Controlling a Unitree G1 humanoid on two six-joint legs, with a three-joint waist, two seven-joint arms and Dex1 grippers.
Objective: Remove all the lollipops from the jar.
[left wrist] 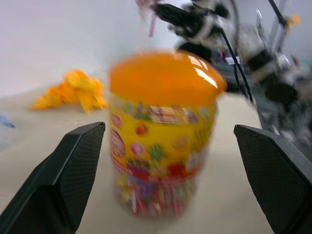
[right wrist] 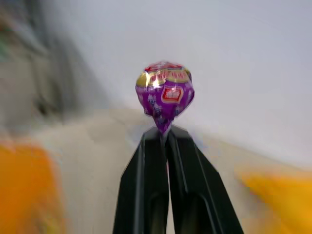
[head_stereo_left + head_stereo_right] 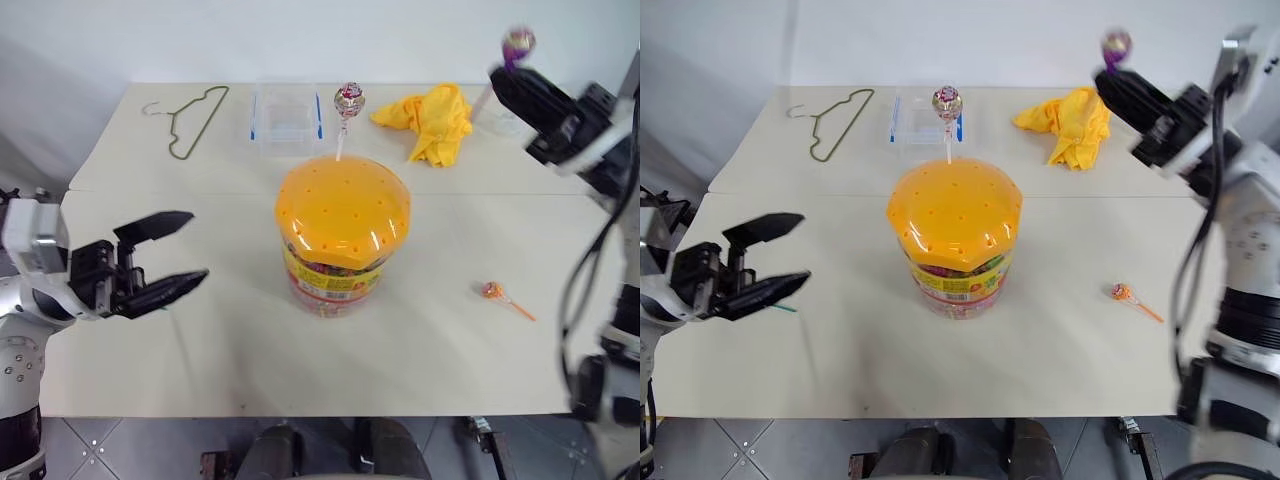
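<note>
The jar (image 3: 338,262), clear with a colourful label band and a holed orange domed lid (image 3: 343,210), stands mid-table. One lollipop (image 3: 349,100) on a white stick stands upright out of the lid's far side. A purple-wrapped lollipop (image 2: 165,92) is raised high at the far right, with my right gripper (image 3: 503,74) shut on its stick. Another lollipop (image 3: 493,291) with an orange stick lies on the table right of the jar. My left gripper (image 3: 198,246) is open left of the jar, pointing at it with a clear gap between.
Along the far side of the table (image 3: 200,350) lie a wire hanger (image 3: 190,118), a small clear box with blue clips (image 3: 286,117) and a crumpled yellow cloth (image 3: 432,120). A seam runs across the table behind the jar.
</note>
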